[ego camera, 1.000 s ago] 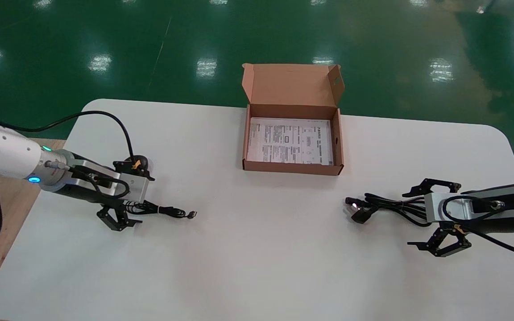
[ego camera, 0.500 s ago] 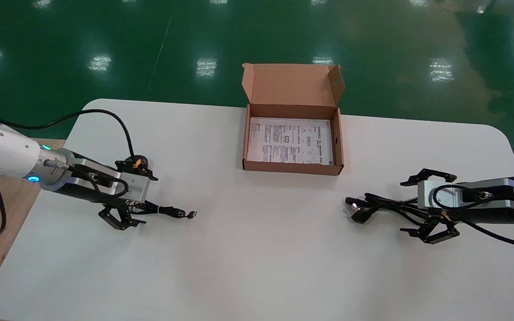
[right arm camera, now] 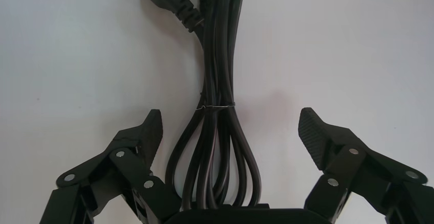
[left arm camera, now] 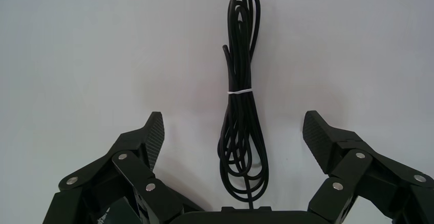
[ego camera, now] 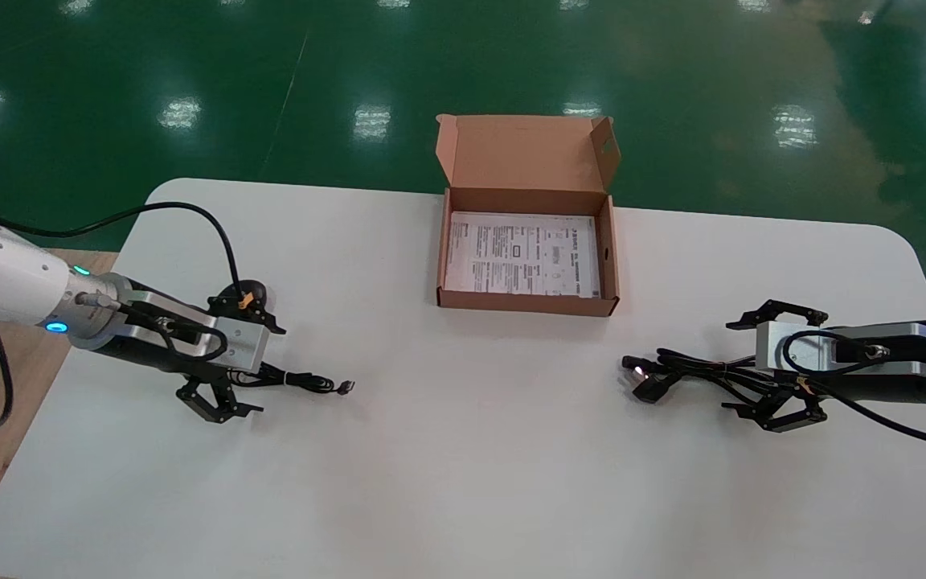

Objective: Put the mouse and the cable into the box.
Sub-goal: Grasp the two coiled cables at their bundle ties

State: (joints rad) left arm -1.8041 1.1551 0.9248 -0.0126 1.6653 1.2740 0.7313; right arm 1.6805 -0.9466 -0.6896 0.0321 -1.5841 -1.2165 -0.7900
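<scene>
Box (ego camera: 526, 302) sits open at 12 o'clock on the table (ego camera: 463, 466), with just a printed sheet (ego camera: 521, 256) inside. Left gripper (ego camera: 244, 363) (left arm camera: 234, 127) is over at 9 o'clock, spread wide around a thin cable (ego camera: 302, 381) (left arm camera: 240, 132) and not touching it. The dark round lump (ego camera: 249, 287) behind its far finger could be the mouse, honestly can't tell. Right gripper (ego camera: 740, 367) (right arm camera: 230, 124) at 3 o'clock is also wide, straddling a thick power cord (ego camera: 696, 374) (right arm camera: 220, 81) lying flat.

Diffuse overhead lighting. Ceiling lamps glare as bright patches on the glossy green floor (ego camera: 182, 112); the white worktop (ego camera: 463, 450) is evenly bright, with only a faint, soft shadow before the box (ego camera: 527, 303).
</scene>
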